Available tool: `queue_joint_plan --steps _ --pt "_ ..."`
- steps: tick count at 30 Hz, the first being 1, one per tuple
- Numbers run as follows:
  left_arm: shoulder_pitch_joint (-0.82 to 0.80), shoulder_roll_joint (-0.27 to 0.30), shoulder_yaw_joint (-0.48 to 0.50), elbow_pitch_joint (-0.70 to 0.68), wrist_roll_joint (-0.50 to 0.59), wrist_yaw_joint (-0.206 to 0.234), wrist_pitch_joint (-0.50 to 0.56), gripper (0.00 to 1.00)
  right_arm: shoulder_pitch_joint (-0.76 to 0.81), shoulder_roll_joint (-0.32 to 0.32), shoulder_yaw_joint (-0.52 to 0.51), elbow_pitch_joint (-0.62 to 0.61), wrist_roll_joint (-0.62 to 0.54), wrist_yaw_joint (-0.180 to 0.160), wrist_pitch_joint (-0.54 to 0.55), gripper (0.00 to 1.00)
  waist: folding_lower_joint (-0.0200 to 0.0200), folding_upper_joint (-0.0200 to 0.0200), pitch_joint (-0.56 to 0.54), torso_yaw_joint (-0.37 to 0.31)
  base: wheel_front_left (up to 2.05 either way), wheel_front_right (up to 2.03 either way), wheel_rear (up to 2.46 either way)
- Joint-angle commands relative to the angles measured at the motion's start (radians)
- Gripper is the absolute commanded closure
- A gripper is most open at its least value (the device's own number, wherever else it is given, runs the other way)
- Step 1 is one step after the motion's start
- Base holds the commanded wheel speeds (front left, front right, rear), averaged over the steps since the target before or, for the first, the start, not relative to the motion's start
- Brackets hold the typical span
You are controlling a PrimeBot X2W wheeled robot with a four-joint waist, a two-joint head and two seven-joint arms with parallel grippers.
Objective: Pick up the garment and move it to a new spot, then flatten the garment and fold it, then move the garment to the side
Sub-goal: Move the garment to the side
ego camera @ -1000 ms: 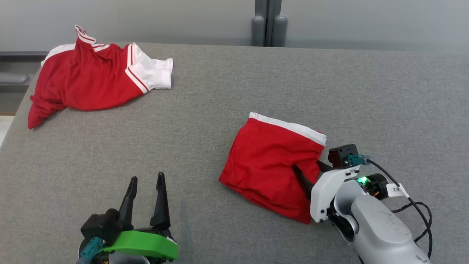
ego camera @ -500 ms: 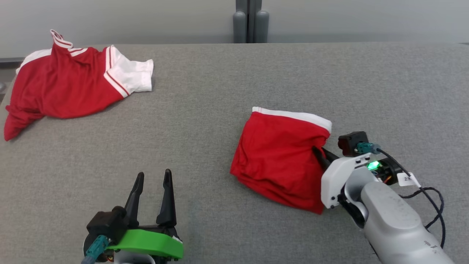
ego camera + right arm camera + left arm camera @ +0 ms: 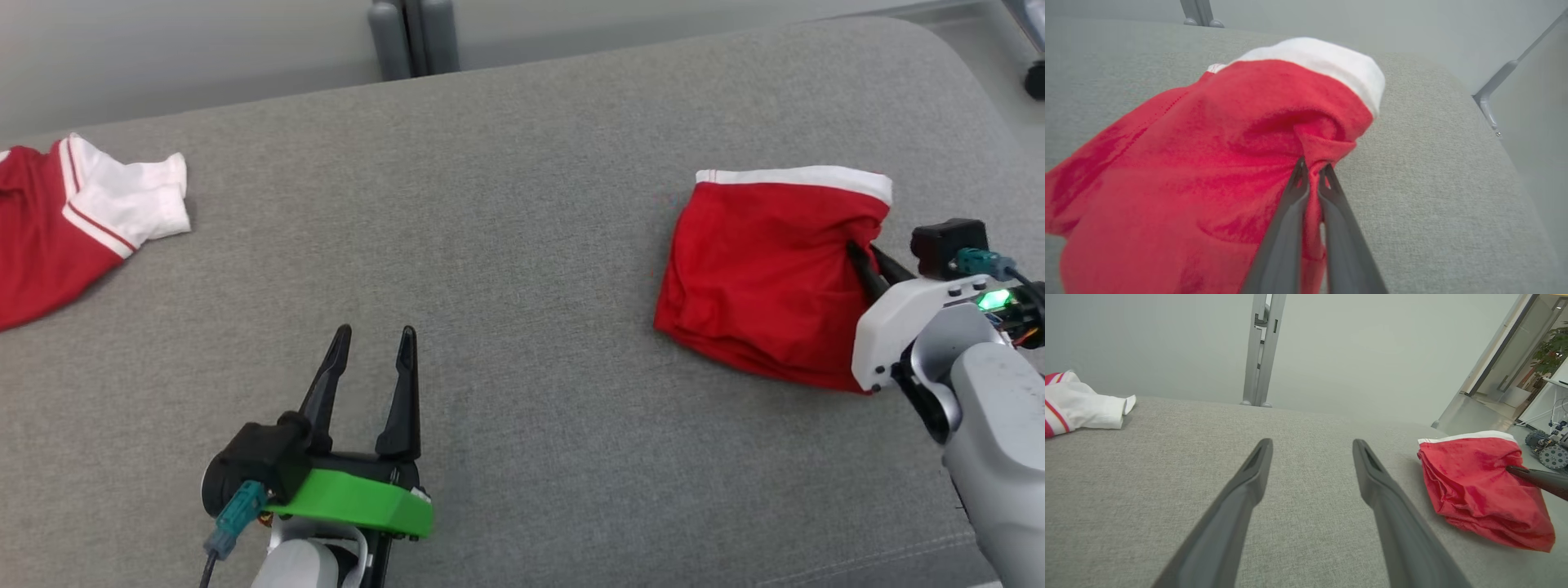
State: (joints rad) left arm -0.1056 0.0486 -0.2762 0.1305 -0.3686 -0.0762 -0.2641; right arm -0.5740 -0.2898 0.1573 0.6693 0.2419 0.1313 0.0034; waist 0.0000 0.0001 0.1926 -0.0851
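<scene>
Right gripper [image 3: 855, 249] pinches the folded red garment [image 3: 751, 278] at its right edge; left gripper [image 3: 375, 333], fingers spread, points across the grey table [image 3: 522, 204]

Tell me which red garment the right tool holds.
The folded garment with the white band; the right tool pinches its edge. The white-sleeved jersey lies apart, far left.

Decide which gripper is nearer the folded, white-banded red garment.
Right. The right gripper is shut on the garment; the left gripper hangs open, well left of it.
</scene>
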Motion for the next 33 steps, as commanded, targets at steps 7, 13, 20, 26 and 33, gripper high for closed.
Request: queue_joint_plan --steps 7,13,20,26,33 --pt "-0.076 0.004 -0.005 -0.01 0.045 -0.019 0.0 0.0 -0.027 -0.024 -0.098 -0.065 -0.025 -0.001 0.028 1.0 0.0 -0.0001 0.153 -0.082 0.0 0.0 0.0" --pt "-0.12 0.004 -0.012 -0.017 0.07 -0.029 0.0 0.0 -0.113 -0.057 -0.15 -0.064 -0.057 -0.001 0.06 1.0 0.0 -0.0001 0.226 -0.055 0.0 0.0 0.0" --pt "-0.162 0.004 -0.013 -0.022 0.084 -0.036 0.0 0.0 -0.27 -0.134 -0.202 0.019 -0.125 -0.001 0.084 1.0 0.0 -0.0001 0.306 -0.001 0.0 0.0 0.0" --pt "-0.178 0.004 -0.014 -0.023 0.078 -0.036 0.0 0.0 -0.376 -0.174 -0.25 0.118 -0.187 -0.001 0.069 1.0 0.0 -0.0001 0.34 0.04 0.0 0.0 0.0" --pt "-0.176 0.004 -0.011 -0.021 0.069 -0.03 0.0 0.0 -0.438 -0.182 -0.273 0.177 -0.261 -0.001 -0.012 0.0 0.0 -0.0001 0.338 0.052 0.0 0.0 0.0"
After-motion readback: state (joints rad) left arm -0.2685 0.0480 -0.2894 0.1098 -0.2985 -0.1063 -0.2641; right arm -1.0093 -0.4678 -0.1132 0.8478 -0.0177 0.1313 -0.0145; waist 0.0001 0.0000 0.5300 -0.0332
